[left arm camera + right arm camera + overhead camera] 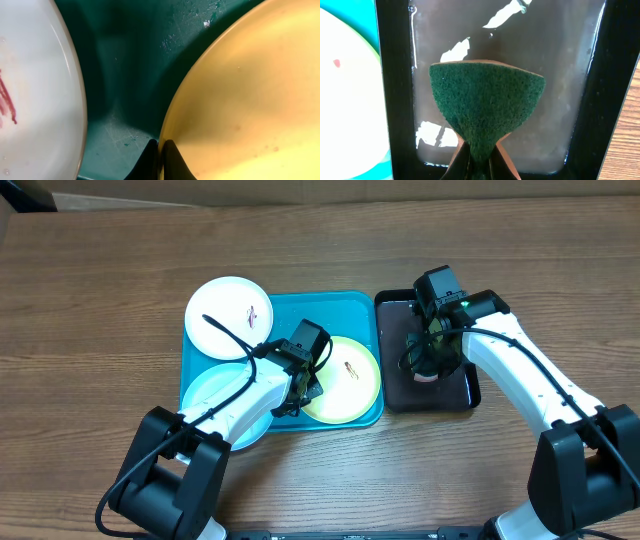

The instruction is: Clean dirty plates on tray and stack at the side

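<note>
Left hand point(160, 150): low in the centre of the overhead view, fingers closed on the left rim of the yellow-green plate, one finger on each side of the edge.
Blue plate point(205, 395): lower left corner of the tray, partly hidden under the left arm and reaching past the tray's rim.
Yellow-green plate point(355, 390): lower right part of the tray, with a small reddish smear near its middle.
Right hand: right of centre in the overhead view, clenched on the sponge from above.
Sponge point(485, 100): green scouring face, pinched into a fan shape, held over the black tray.
Black tray point(395, 100): just right of the tray, holding shallow cloudy water.
White plate point(225, 315): upper left corner of the tray, overhanging the rim, with a reddish smear.
Tray point(330, 310): turquoise, centre of the frame, carrying all three plates.
Worktop point(100, 280): brown wood grain.
</note>
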Robot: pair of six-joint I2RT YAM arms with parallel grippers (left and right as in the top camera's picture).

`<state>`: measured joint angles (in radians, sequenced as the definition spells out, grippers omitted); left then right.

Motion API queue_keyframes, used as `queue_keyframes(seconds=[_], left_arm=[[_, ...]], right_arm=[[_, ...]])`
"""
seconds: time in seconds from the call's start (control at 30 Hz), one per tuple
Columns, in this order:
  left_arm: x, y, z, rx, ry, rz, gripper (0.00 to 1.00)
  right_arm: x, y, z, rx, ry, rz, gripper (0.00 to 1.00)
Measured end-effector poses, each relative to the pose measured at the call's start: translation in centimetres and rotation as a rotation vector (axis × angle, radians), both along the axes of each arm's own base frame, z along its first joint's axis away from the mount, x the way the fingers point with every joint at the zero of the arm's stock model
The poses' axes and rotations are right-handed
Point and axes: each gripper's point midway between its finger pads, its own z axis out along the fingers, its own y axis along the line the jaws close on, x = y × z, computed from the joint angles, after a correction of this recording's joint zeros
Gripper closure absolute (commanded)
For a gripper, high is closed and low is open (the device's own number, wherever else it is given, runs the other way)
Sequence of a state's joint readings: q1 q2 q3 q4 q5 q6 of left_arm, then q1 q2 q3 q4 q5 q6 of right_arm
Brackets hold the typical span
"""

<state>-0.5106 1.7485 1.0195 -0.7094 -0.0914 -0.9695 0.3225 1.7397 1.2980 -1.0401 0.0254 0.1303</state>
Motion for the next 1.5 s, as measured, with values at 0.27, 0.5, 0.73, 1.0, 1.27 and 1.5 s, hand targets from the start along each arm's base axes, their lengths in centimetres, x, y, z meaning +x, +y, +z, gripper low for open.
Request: queue_keyframes(seconds=[0.27,0.5,0.73,1.0,1.27,1.5], left_arm=[[0.0,0.0,0.0,-0.001,0.0,0.0,0.96],[0.0,0.0,0.0,-0.001,0.0,0.0,0.96],[0.1,0.0,0.0,-0.001,-0.003,0.0,0.96],[0.1,0.0,0.0,-0.002,-0.004,0.0,0.96],[0.1,-0.1,0.0,-0.002,-0.006,0.0,0.96],[0.2,0.0,0.0,-0.001,-0.008,0.0,0.96]], right_arm=[[0.0,0.0,0.0,0.001,-0.001,0.0,0.96],[0.0,0.0,0.0,0.001,-0.001,0.0,0.96],[0.0,0.0,0.0,0.001,0.0,0.0,0.96],[0.8,0.8,1.3,0.041,-0.025,0.005,0.96],[1.0,4.4,2.1,0.226,-0.025,0.048,0.96],[1.1,8.6,2.8,0.278,-0.086,0.153,0.96]])
